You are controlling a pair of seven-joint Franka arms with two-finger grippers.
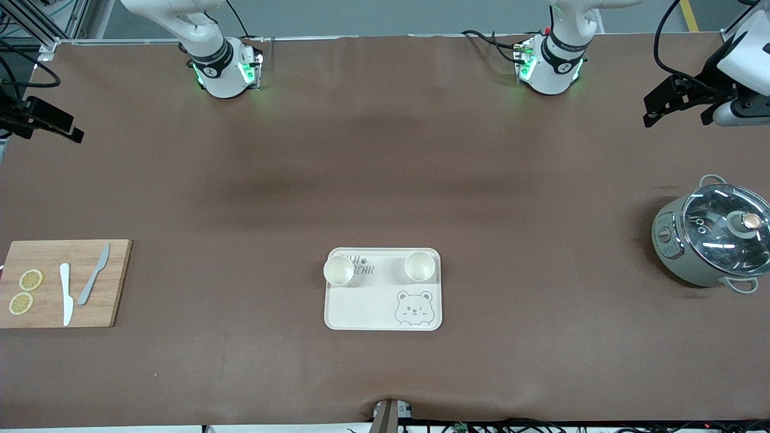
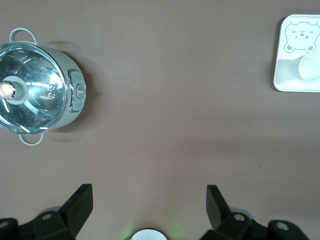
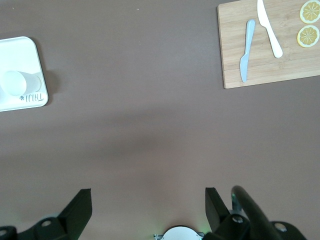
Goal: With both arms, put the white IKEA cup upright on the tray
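The cream tray with a bear face lies in the middle of the table, near the front camera. Two white cups stand upright on it, one toward the right arm's end and one toward the left arm's end. My left gripper hangs open and empty over bare table at the left arm's end. The left wrist view shows its wide-apart fingers, the tray and one cup. My right gripper hangs open and empty at the right arm's end. The right wrist view shows the tray and a cup.
A grey-green pot with a glass lid stands at the left arm's end. A bamboo cutting board at the right arm's end carries a white knife, a grey knife and two lemon slices.
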